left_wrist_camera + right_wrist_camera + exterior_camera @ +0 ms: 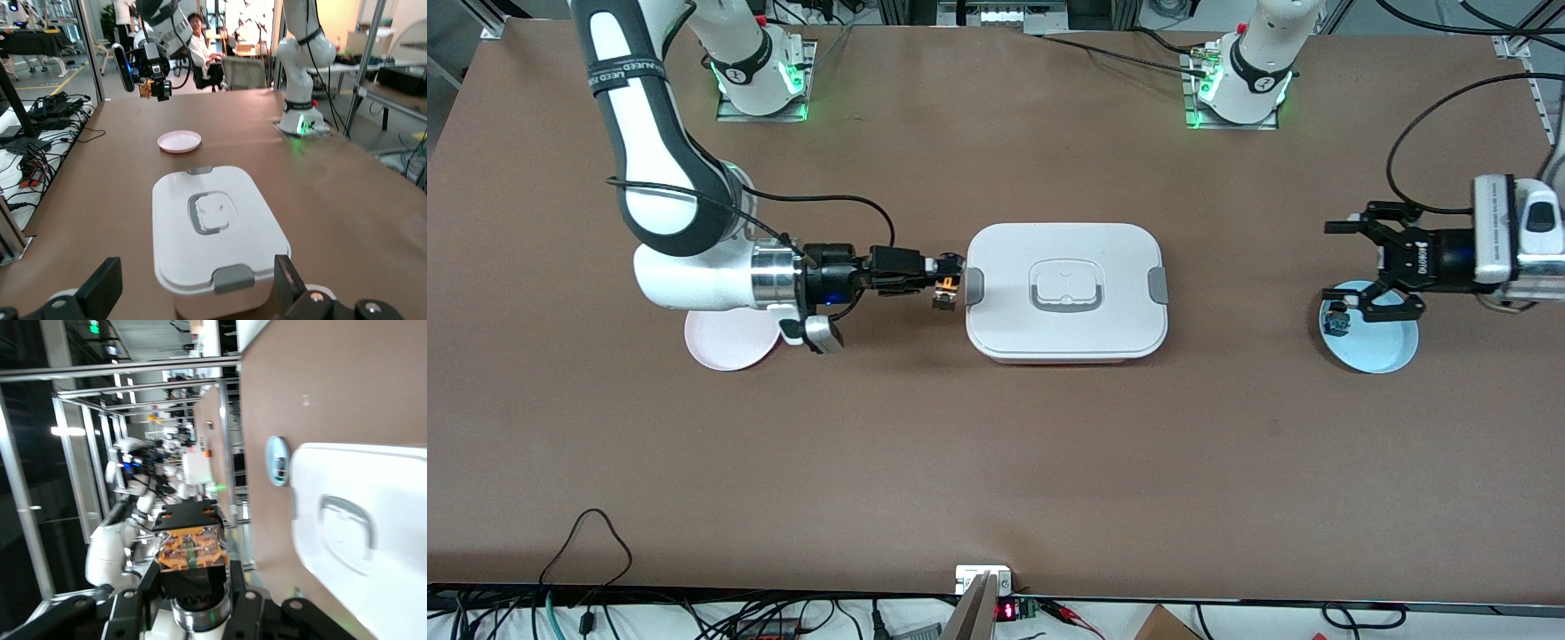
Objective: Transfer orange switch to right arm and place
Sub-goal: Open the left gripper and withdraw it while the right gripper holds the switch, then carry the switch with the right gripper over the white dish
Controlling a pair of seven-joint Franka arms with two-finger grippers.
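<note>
My right gripper point(950, 283) is shut on the orange switch point(947, 290) and holds it in the air just off the white box's end toward the right arm. In the right wrist view the switch point(191, 550) sits between the black fingers point(143, 590), orange body outward. My left gripper point(1338, 260) is open and empty over the edge of the blue plate point(1383, 351). In the left wrist view its fingers point(100, 290) stand wide apart, and the right gripper point(152, 79) with the switch point(148, 87) shows farther off.
A white lidded box point(1005, 311) with a grey handle sits mid-table. A black part with green-and-blue body point(1336, 320) lies on the blue plate. A pink plate point(725, 345) lies under the right arm's wrist; it also shows in the left wrist view point(179, 141).
</note>
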